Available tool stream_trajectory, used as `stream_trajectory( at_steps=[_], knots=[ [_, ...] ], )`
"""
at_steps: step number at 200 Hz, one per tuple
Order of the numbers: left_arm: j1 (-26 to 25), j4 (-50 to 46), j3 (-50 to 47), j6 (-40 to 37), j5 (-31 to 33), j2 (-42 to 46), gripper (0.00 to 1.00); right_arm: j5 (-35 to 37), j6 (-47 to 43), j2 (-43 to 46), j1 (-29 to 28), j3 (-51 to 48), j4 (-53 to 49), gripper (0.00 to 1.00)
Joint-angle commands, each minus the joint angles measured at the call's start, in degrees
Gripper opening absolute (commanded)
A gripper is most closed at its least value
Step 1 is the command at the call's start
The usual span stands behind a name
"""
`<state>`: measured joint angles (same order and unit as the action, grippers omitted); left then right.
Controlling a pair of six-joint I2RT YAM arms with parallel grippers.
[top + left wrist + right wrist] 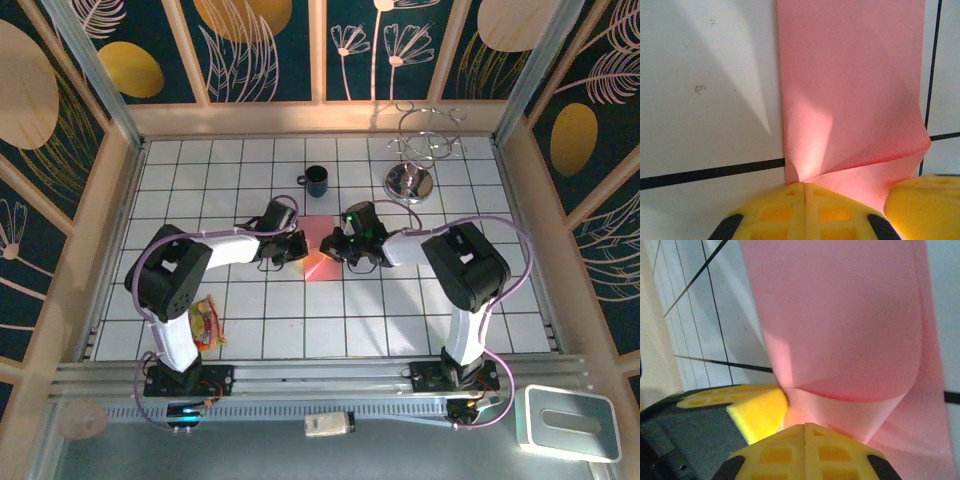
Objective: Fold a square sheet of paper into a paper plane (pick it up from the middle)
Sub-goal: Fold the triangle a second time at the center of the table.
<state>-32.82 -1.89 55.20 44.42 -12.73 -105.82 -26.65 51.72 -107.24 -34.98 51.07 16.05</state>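
Note:
A pink sheet of paper (320, 258) lies on the white tiled table (300, 320) between my two grippers, with its near part bent up. In the left wrist view the paper (850, 85) stretches away from my left gripper (804, 186), and its creases run together at the shut yellow fingertips, which pinch its edge. The right wrist view has the paper (840, 320) curling up and over in front of my right gripper (805, 427), also shut on its edge. From above, the left gripper (298, 247) and right gripper (336, 246) almost touch over the paper.
A dark mug (316, 180) stands behind the grippers. A metal wire rack on a round base (415, 165) is at the back right. A yellow-red packet (205, 325) lies beside the left arm's base. Wooden walls enclose the table.

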Motion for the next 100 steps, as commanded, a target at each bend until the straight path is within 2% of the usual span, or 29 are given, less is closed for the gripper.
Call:
stream_trajectory(
  at_steps=[1, 100],
  knots=[
    [0.0, -6.6, -0.5, -1.4, 3.3, -2.9, 0.00, 1.2, -1.9, -2.2, 0.4, 2.6, -0.7, 0.00],
    [0.1, -6.5, 0.2, -0.7, 3.7, -1.9, 0.00, 4.6, 5.1, -3.4, 1.3, -4.6, 1.2, 0.00]
  ],
)
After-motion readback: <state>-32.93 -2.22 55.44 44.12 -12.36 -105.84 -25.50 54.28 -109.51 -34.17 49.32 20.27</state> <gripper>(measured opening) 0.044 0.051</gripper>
